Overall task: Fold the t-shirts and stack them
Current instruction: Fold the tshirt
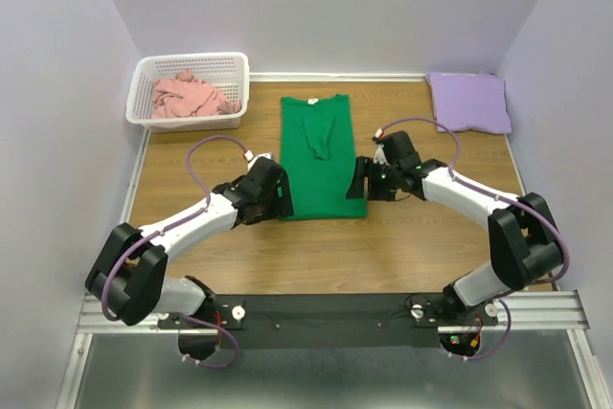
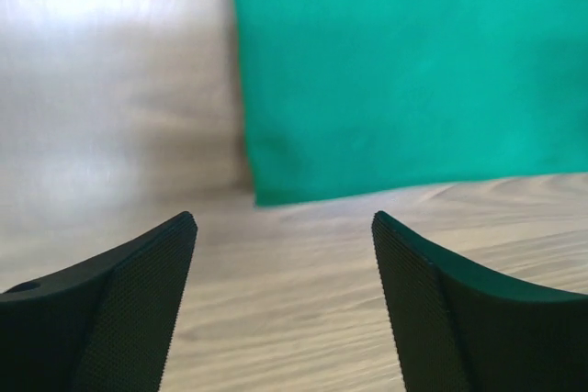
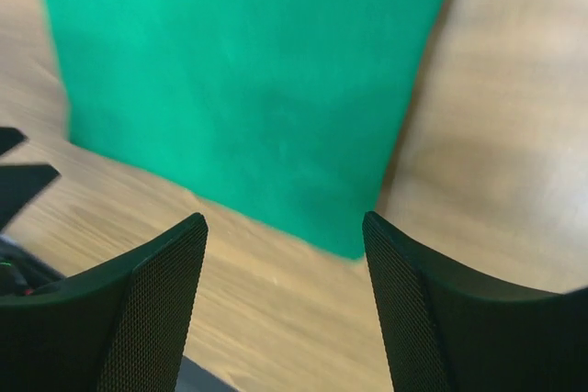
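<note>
One down: purple t-shirt (image 1: 469, 102) is lying folded far-right; green t-shirt (image 1: 321, 155) is lying part-folded on the counter (image 1: 402, 237), pink t-shirt (image 1: 187, 95) crumpled in basket (image 1: 192, 59). Left end effector (image 2: 284, 219) and right end effector (image 3: 285, 219) are hovering spread, empty, at green's near hem.

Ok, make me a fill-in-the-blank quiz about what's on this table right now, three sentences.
1. The pink shirt lies in the white ____.
2. The purple shirt sits folded at the far ____ corner of the table.
3. The left hand and right hand, either side of the green shirt, are both ____, holding nothing.
Missing words: basket; right; open.
</note>
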